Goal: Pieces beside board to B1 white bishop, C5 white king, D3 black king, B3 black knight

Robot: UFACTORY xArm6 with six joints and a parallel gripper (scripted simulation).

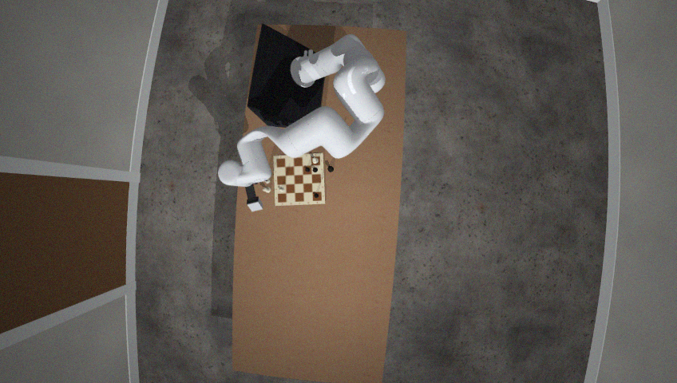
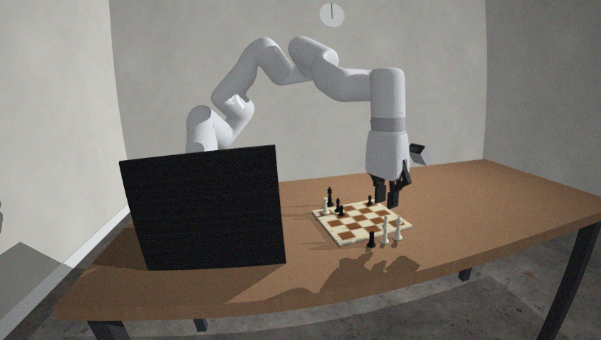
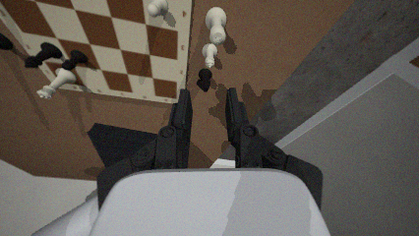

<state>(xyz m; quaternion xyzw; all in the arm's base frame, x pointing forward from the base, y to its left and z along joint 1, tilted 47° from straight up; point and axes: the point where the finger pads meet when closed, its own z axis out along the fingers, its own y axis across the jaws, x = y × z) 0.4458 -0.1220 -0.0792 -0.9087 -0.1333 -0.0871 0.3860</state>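
Note:
My gripper (image 2: 386, 201) (image 3: 209, 99) is partly open and empty, high above the pieces beside the board (image 1: 303, 203) (image 2: 331, 231) (image 3: 184, 49). The black knight (image 2: 371, 240) (image 3: 205, 80) stands by the board's edge, just ahead of the fingertips in the wrist view; the arm hides it in the top view. Next to it stand the white bishop (image 2: 384, 237) (image 3: 209, 53) and the white king (image 1: 267, 189) (image 2: 397, 230) (image 3: 216, 22), in a row. The black king (image 1: 330, 168) (image 2: 329, 197) (image 3: 5, 42) stands beside the opposite edge. All four are upright.
On the board stand a white piece (image 1: 281, 188) (image 3: 157, 7) near the row, another white piece (image 1: 315, 160) (image 2: 324, 207) beside two black pieces, and a black pawn (image 1: 316, 195) (image 2: 369, 200). A tall black panel (image 2: 202, 210) stands on the table near the arm's base.

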